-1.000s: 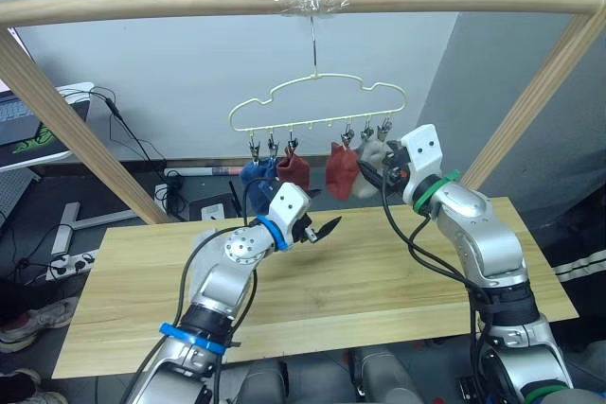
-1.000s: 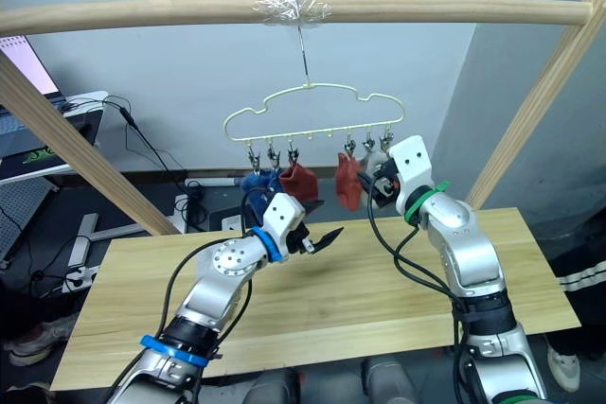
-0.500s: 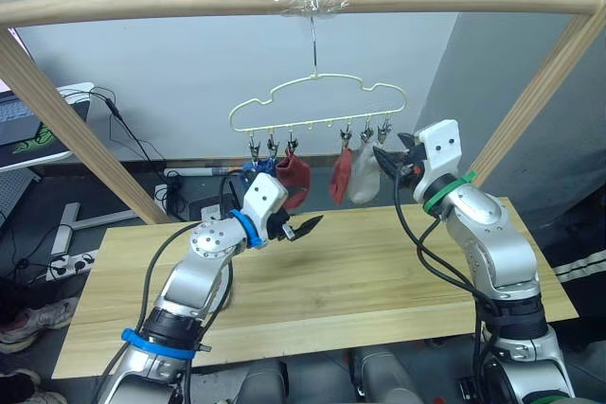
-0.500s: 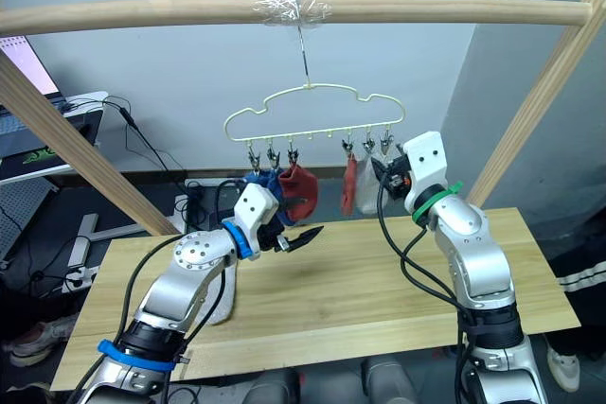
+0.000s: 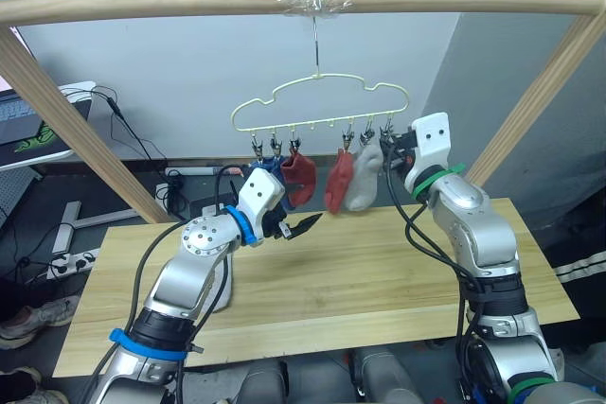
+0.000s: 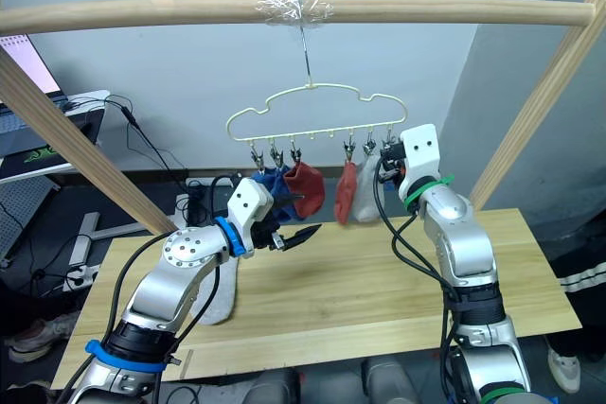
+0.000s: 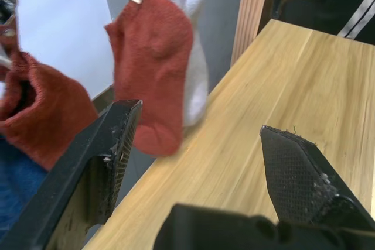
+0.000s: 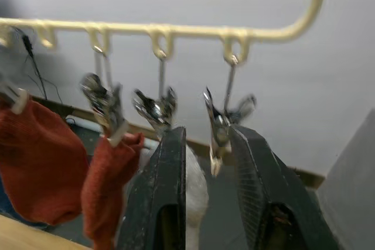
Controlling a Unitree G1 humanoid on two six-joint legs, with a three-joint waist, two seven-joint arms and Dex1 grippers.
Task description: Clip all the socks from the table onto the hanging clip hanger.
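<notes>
The pale yellow clip hanger [image 5: 322, 125] hangs from the pole. Clipped on it are blue socks [image 5: 259, 169], a rust red sock [image 5: 301, 167], a second red sock [image 5: 337, 182] and a light grey sock [image 5: 364, 177]. Another light grey sock [image 6: 216, 298] lies on the table [image 5: 379, 272], partly hidden under my left arm. My left gripper [image 5: 298, 226] hovers open and empty just below the red sock. My right gripper [image 5: 388, 144] is up at the hanger's right end, open, and the bare rightmost clip [image 8: 218, 127] shows between its fingers.
A thick wooden frame pole [image 5: 189, 2] spans overhead, with slanted legs at the left [image 5: 76, 134] and right [image 5: 540, 92]. A laptop [image 5: 19, 125] sits beyond the table's left end, with cables on the floor behind.
My right gripper drew back from the grey sock, then moved to the rightmost clip. My left arm pulled back leftward. The right-hand socks swung slightly.
</notes>
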